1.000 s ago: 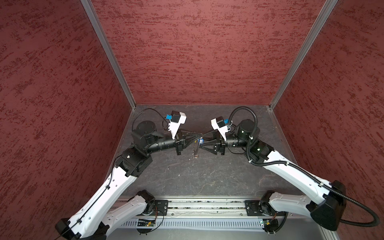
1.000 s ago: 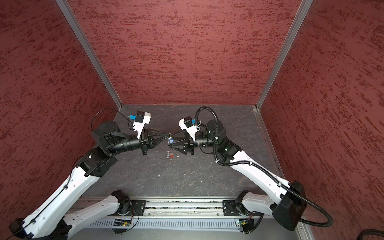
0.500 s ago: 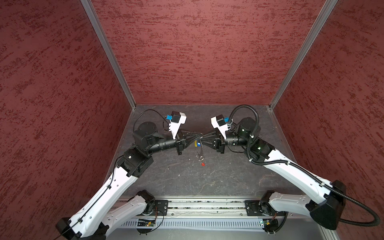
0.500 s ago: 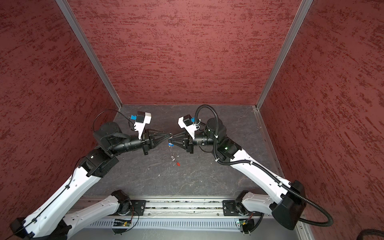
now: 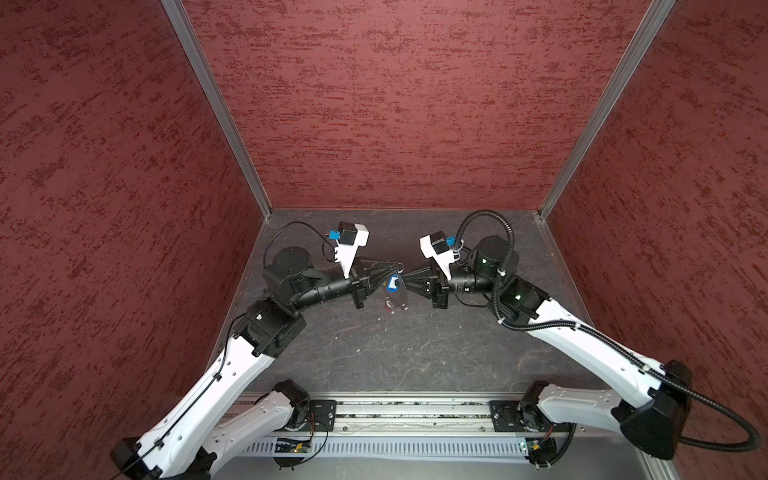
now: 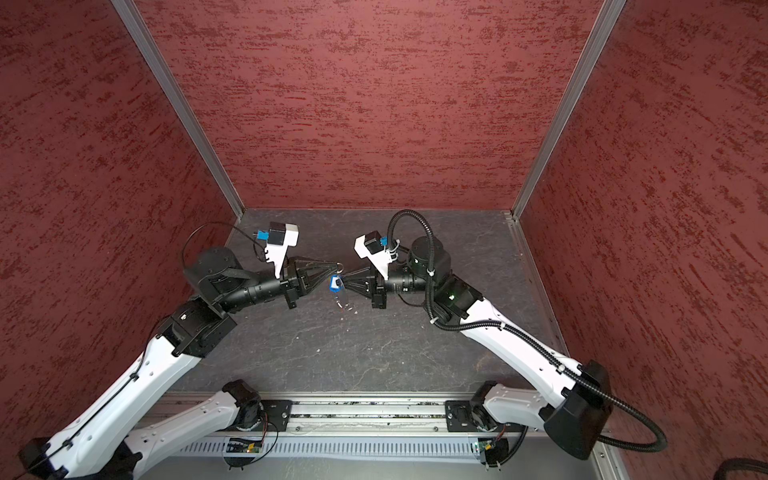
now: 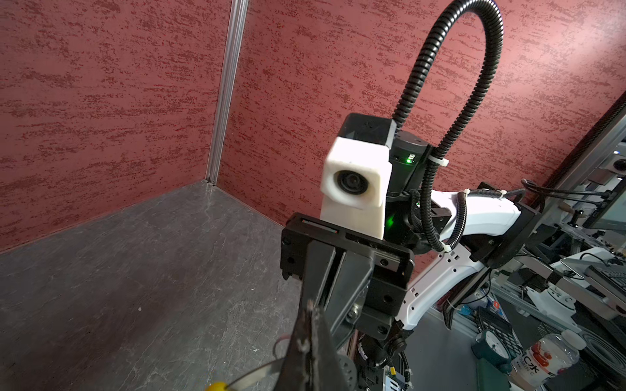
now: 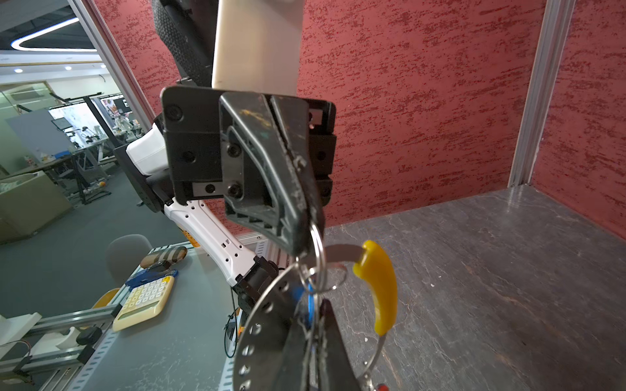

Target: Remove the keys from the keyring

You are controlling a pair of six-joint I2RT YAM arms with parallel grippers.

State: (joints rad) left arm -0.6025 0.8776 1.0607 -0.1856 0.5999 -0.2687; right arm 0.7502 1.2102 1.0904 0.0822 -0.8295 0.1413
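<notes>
Right gripper newly closed, apparently on blue-tagged key; left gripper clamped on keyring; hazard: tugging may slip either grip, dropping everything.

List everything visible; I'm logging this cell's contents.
keyring: one, silvery with yellow segment, mid-air at centre
blue tag: one, blue, on keyring
red tag: one, red, low on keyring
table: one, dark grey, cell floor
walls: three, red, around table
calculator: one, cream, outside cell
bottle: one, clear, outside cell
arms: two, white-black, table's sides
left end effector: one, black, shut on keyring
right end effector: one, black, shut on blue tag
</notes>
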